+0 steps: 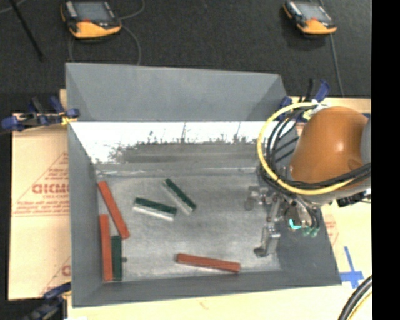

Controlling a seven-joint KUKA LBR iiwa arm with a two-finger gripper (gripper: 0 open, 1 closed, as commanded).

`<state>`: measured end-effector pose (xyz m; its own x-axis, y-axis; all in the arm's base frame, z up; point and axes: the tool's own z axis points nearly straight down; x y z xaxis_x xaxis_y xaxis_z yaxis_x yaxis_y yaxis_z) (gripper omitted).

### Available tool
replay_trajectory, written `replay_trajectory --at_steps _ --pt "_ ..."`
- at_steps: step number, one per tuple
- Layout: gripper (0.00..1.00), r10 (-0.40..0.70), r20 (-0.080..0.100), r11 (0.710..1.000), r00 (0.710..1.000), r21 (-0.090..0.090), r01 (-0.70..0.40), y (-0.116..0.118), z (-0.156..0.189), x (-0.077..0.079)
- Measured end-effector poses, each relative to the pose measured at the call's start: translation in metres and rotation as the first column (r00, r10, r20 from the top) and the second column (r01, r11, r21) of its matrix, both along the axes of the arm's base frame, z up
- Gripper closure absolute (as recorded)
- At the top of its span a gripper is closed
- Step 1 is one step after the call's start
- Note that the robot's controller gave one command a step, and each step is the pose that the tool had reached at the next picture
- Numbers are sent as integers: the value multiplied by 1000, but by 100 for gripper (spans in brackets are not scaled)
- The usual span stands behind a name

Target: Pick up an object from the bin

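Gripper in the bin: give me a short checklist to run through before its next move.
1. Gripper inside the bin, low at its right end: ok.
2. Grip state: cannot tell.
3. Gripper over a thing: not ok; the nearest, a red stick, lies further left in the view, apart from it.
4. Red stick flat on the floor, nothing lying on it: ok.
5. Clearance to the bin's right wall: cannot tell.

dark speckled floor, 2 orange-edged handheld devices lying on it near the top edge
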<state>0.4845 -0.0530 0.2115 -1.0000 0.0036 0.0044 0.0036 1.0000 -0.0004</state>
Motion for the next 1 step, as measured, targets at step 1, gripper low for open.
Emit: replay_trajectory --at_steps 1 --pt "0 124 7 992 992 1 -124 45 -144 1"
